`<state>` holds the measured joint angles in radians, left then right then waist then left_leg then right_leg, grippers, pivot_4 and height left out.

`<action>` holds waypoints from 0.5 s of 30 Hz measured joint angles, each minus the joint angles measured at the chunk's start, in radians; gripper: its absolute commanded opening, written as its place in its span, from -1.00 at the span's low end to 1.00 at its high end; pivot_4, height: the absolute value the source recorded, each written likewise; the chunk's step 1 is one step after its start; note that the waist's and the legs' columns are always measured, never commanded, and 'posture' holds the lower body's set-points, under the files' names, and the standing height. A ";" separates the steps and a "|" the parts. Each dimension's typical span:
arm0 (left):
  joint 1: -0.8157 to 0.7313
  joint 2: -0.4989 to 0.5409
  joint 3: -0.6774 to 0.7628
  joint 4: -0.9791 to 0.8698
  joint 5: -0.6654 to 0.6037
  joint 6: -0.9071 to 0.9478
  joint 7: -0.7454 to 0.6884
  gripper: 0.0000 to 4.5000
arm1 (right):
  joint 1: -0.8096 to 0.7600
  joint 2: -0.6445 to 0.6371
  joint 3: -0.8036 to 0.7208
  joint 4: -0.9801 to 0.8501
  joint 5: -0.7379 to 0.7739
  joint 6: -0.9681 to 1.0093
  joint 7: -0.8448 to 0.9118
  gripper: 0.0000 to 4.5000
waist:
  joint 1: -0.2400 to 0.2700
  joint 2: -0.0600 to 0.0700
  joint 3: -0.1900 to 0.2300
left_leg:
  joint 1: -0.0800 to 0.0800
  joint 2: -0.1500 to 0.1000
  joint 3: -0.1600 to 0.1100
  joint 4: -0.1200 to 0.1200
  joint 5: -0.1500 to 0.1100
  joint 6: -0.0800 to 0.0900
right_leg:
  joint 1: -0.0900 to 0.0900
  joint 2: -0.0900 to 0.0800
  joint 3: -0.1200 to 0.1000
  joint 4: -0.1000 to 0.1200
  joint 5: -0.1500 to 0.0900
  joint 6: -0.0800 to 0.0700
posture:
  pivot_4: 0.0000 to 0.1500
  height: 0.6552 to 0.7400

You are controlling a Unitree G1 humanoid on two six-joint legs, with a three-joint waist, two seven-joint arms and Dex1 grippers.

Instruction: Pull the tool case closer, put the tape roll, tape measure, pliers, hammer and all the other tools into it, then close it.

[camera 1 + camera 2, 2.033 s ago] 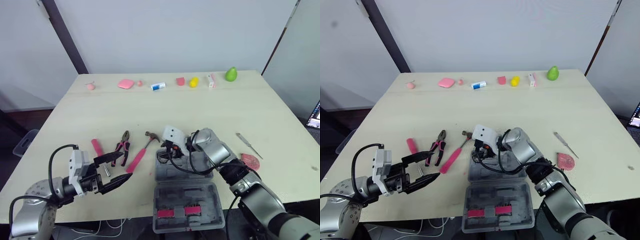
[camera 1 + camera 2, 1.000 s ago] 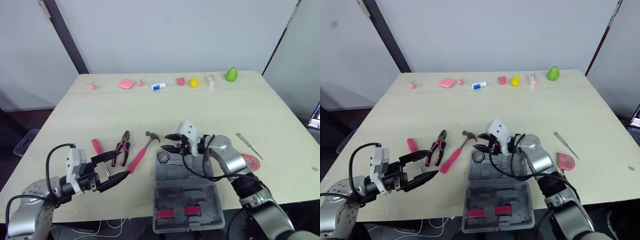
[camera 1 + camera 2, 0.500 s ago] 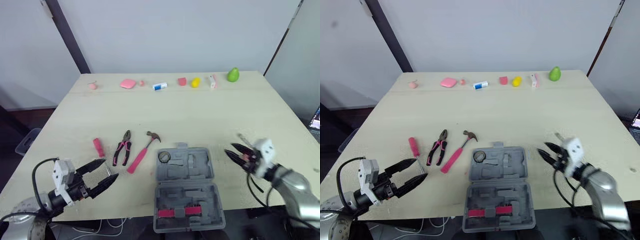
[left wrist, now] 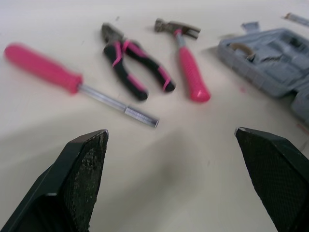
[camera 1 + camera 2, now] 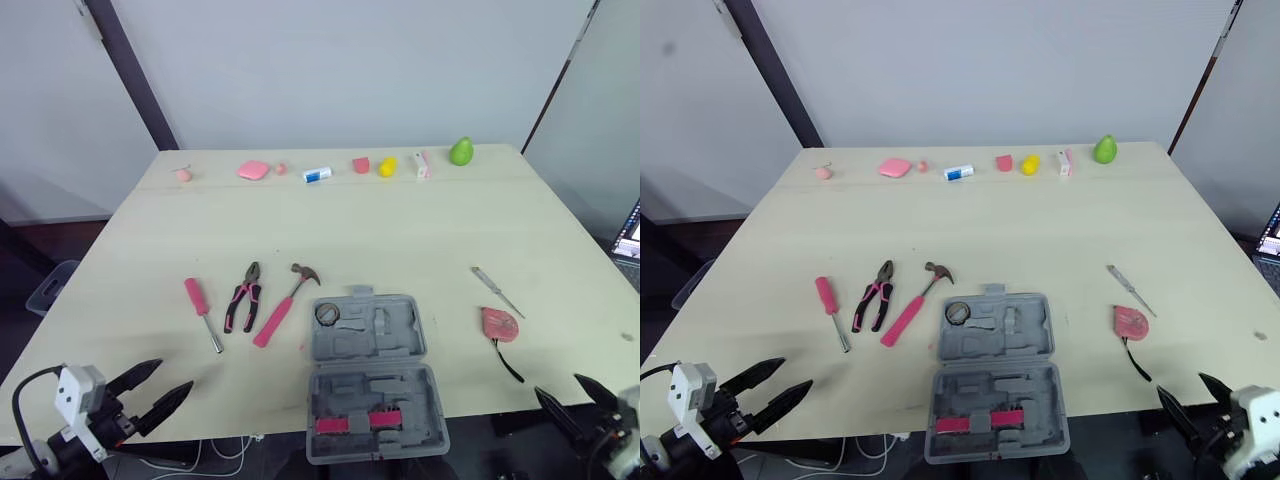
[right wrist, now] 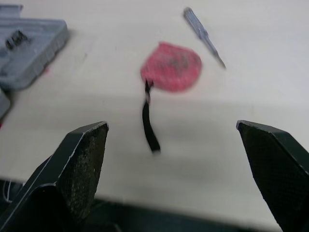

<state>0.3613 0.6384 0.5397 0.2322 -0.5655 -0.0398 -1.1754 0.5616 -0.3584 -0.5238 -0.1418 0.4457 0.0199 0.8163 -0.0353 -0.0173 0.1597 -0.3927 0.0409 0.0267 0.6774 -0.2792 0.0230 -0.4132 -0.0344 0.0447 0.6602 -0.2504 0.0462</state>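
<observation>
Grey plastic forms the tool case [image 5: 415,332], which is seen lying open at the middle of the table's [image 5: 400,230] near edge. A dark tape roll [image 5: 327,313] is seated in the far left corner of its far half, and pink pieces [image 5: 355,422] are held in the near half. Just left of the case the hammer [image 5: 285,300] is laid slanted, its pink handle toward the near edge. The pliers [image 5: 242,297] are placed beside it, and a pink screwdriver [image 5: 200,308] further left. To the right, well apart from the case, the red tape measure [image 5: 500,325] is found, its black strap trailing toward the near edge. A thin grey tool [image 5: 497,291] is set just beyond it. A row of small items [image 5: 316,173], a green pear [image 5: 460,151] among them, is lined along the far edge. The left gripper [image 5: 172,376] is spread wide and empty at the near edge toward the left corner. The right gripper [image 5: 558,386] is likewise spread and empty by the right corner.
</observation>
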 measured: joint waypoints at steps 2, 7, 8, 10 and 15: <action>0.000 0.000 0.000 0.007 0.004 -0.009 0.000 1.00 | 0.001 0.000 -0.012 0.023 0.014 -0.019 0.003 0.98 | 0.000 -0.001 -0.001 | 0.000 0.000 0.000 0.000 0.000 0.000 | 0.000 -0.001 0.000 0.000 0.000 0.000 | 1.00 1.00; -0.016 0.000 0.000 0.015 0.012 -0.013 -0.001 1.00 | -0.003 -0.015 -0.014 0.045 0.028 -0.039 0.009 0.98 | 0.001 -0.001 -0.001 | 0.000 0.001 0.000 0.000 0.000 0.000 | 0.000 -0.002 0.000 0.000 0.000 -0.001 | 1.00 1.00; -0.023 0.000 0.000 0.015 0.012 -0.013 0.000 1.00 | -0.009 -0.026 -0.014 0.045 0.031 -0.039 0.010 0.98 | 0.001 -0.001 -0.001 | 0.000 0.001 0.000 0.000 0.000 0.000 | 0.000 -0.002 0.000 0.000 0.000 -0.001 | 1.00 1.00; -0.036 -0.001 -0.004 0.004 0.012 -0.003 0.009 1.00 | -0.031 -0.052 -0.013 0.031 0.052 -0.025 0.018 0.98 | 0.001 -0.001 -0.001 | 0.000 0.001 0.000 0.000 0.000 0.000 | 0.000 -0.001 0.000 0.000 0.000 -0.001 | 1.00 1.00; -0.099 -0.007 -0.043 -0.047 0.015 0.037 0.067 1.00 | -0.089 -0.114 0.030 -0.061 0.096 0.048 0.033 0.98 | 0.006 -0.001 -0.001 | 0.000 0.000 -0.001 0.000 0.000 0.000 | 0.000 0.000 -0.001 0.001 0.002 -0.003 | 1.00 1.00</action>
<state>0.2619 0.6315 0.4969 0.1852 -0.5501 -0.0026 -1.1081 0.4723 -0.4728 -0.4938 -0.2026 0.5415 0.0677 0.8491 -0.0295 -0.0187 0.1587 -0.3926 0.0410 0.0260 0.6773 -0.2791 0.0230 -0.4130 -0.0340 0.0442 0.6608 -0.2484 0.0429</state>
